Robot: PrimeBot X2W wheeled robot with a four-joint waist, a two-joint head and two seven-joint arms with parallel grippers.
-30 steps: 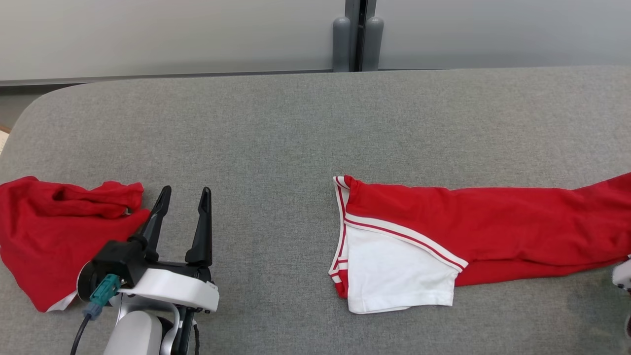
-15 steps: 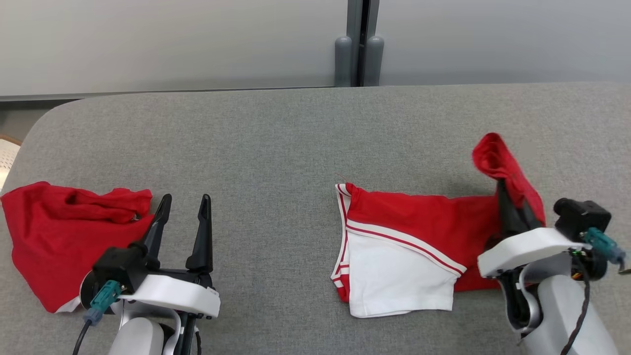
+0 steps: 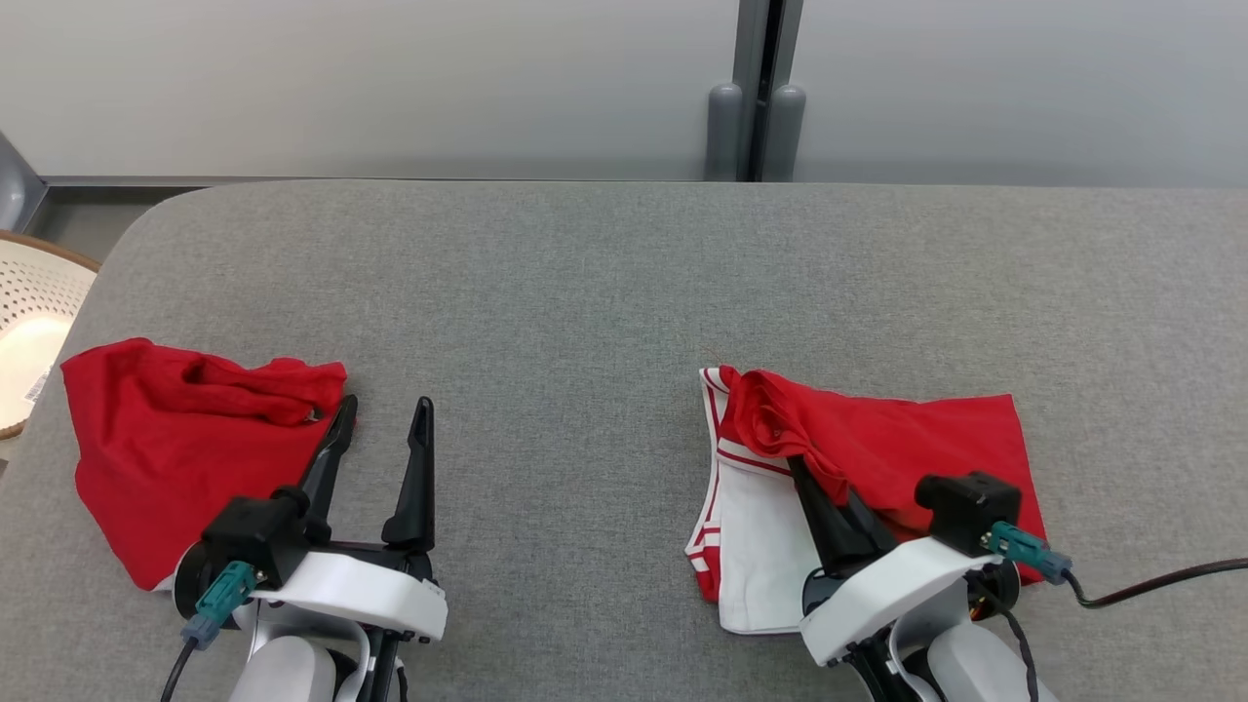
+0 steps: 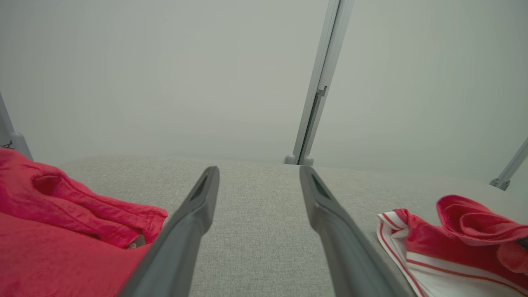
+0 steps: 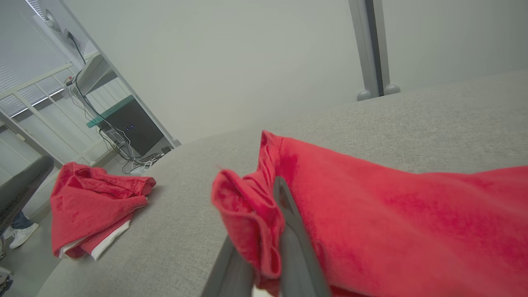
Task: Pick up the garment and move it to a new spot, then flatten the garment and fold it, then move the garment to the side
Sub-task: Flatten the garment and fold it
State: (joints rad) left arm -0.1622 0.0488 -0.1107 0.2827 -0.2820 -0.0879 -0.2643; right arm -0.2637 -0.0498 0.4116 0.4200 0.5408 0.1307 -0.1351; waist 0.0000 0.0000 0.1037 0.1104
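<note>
Garment flap [image 3: 780, 429] leftward, right pincer [image 3: 803, 476] half-buried

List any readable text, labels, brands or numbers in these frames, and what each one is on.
No text can be read in any view.
red and white garment: stripes only, no print or label showing.
other red garment: plain.
grey table: unmarked.
white basket: what looks like a small tag at its edge, too small to read.

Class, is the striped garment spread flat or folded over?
Folded over: the garment has its red end doubled back, pinched in the right hand.
</note>
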